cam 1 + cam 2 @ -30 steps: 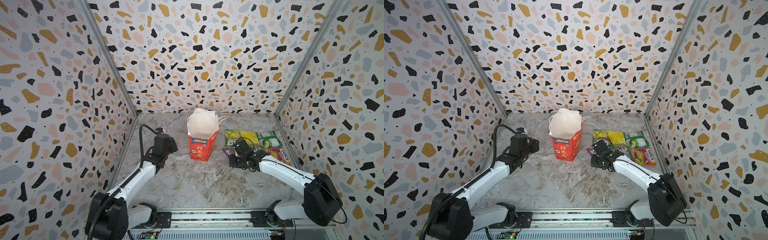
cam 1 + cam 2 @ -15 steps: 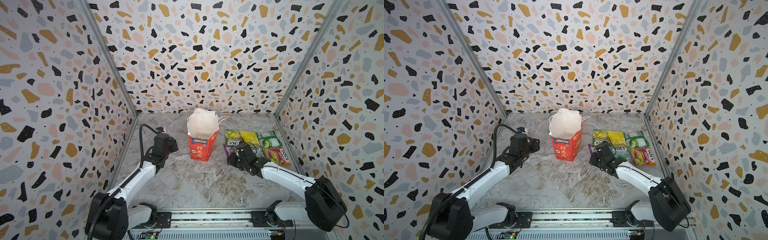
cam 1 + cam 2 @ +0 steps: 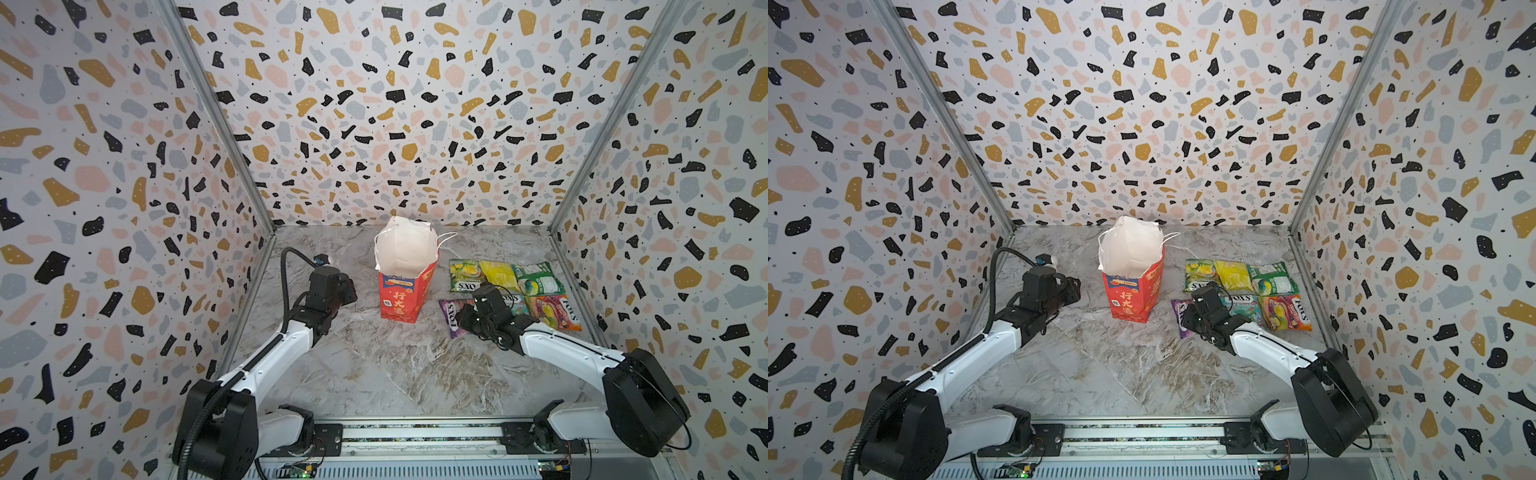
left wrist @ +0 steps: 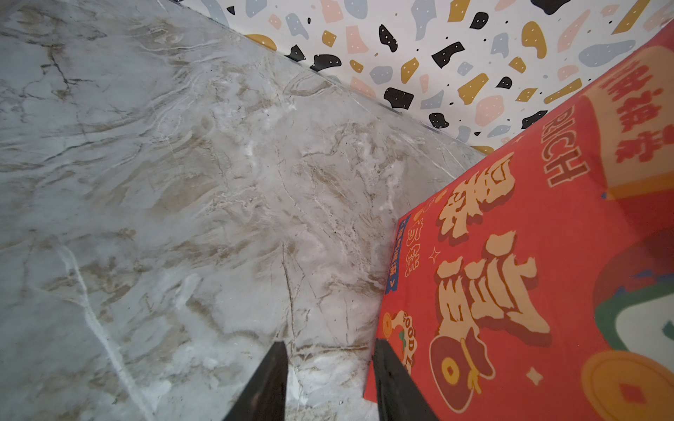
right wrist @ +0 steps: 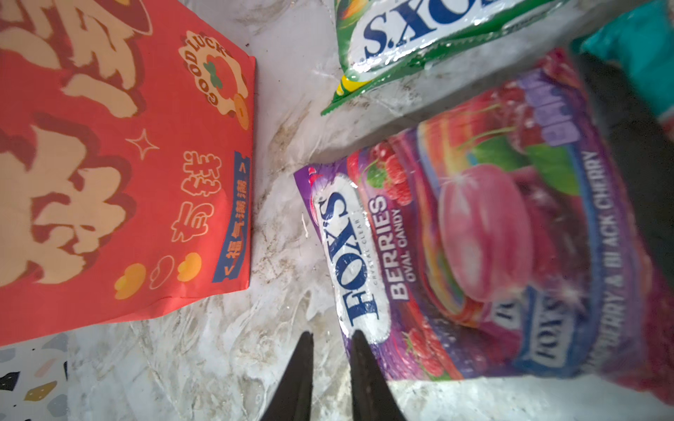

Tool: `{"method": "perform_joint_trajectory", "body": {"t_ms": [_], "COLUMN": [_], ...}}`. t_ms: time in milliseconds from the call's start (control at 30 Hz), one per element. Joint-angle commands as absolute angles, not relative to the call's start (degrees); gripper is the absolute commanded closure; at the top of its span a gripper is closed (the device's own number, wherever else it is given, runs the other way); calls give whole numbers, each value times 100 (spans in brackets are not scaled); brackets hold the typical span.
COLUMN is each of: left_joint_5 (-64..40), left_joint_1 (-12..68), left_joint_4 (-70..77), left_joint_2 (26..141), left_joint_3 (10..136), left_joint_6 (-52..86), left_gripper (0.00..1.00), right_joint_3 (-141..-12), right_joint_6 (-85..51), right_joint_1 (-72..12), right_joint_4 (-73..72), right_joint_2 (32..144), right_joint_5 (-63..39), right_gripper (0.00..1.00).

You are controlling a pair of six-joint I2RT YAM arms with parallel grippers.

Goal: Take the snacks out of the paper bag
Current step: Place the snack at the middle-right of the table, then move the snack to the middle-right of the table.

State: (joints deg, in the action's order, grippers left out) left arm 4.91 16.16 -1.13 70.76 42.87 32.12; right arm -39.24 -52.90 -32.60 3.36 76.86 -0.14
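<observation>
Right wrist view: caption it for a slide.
Right tool, slightly open, beside the purple berries packet; red paper bag and green packet nearby.

Red paper bag (image 3: 401,299) (white inside); purple packet (image 5: 474,237); marbled table (image 3: 374,374).

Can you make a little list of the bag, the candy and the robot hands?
paper bag: red, upright, open, white inside
snacks: six packets flat beside the bag
purple packet: nearest the bag, not touching
left hand: open, empty, beside the bag
right hand: slightly open, empty, at purple packet's edge
</observation>
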Motion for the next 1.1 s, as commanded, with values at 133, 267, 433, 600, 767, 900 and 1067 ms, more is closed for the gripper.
{"method": "perform_joint_trajectory", "body": {"t_ms": [133,267,433,600,767,900,1067], "left_joint_5": [404,343,391,172,35,44,120], "left_joint_1": [1591,1591,1593,1596,1591,1588,1593], "left_joint_4": [251,280,369,636,762,826,844], "left_joint_2": [7228,7316,7278,7395,7532,7561,7533], "left_joint_3": [4296,4359,4365,4310,4270,4206,4141], "left_joint_6": [3152,3166,3161,3145,3094,3098,3085], "left_gripper": [60,61,61,61,62,62,62], "right_joint_3": [-4004,-3956,-4239,-4230,-4483,-4660,-4647], "right_joint_6": [-5129,-4456,-3921,-3795,-3623,-3787,-4163], "right_joint_1": [-3154,-3335,-3422,-3493,-3724,-3823,-3797], "right_joint_4": [270,-465,-255,-472,-409,-213,-393], "right_joint_2": [7486,7224,7883,8498,9033,9406,9562], "right_joint_5": [-29,-312,-583,-369,58,488,743], "right_gripper": [67,70,89,91,91,92,91]}}
